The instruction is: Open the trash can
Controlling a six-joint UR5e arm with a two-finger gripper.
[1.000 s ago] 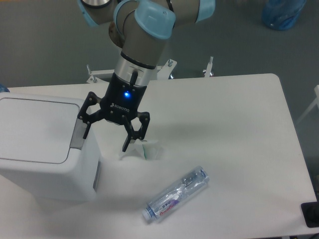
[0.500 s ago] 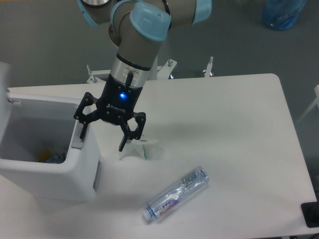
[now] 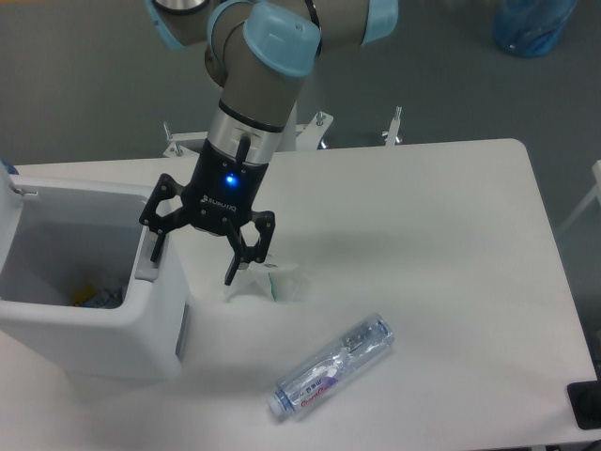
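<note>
Standing open: trash can (image 3: pixel 94 310), rigid, light plastic, best worked at its grey push tab (image 3: pixel 148 258); gripper (image 3: pixel 192 254) fingers spread, one at the tab, the other outside the can, clasping nothing.

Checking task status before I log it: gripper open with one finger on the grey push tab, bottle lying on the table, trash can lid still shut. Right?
Not quite: the lid is not shut. The camera view shows the trash can open, its inside visible with some items at the bottom. The rest holds: the gripper is open with one finger at the grey push tab, and the bottle lies on the table.
</note>
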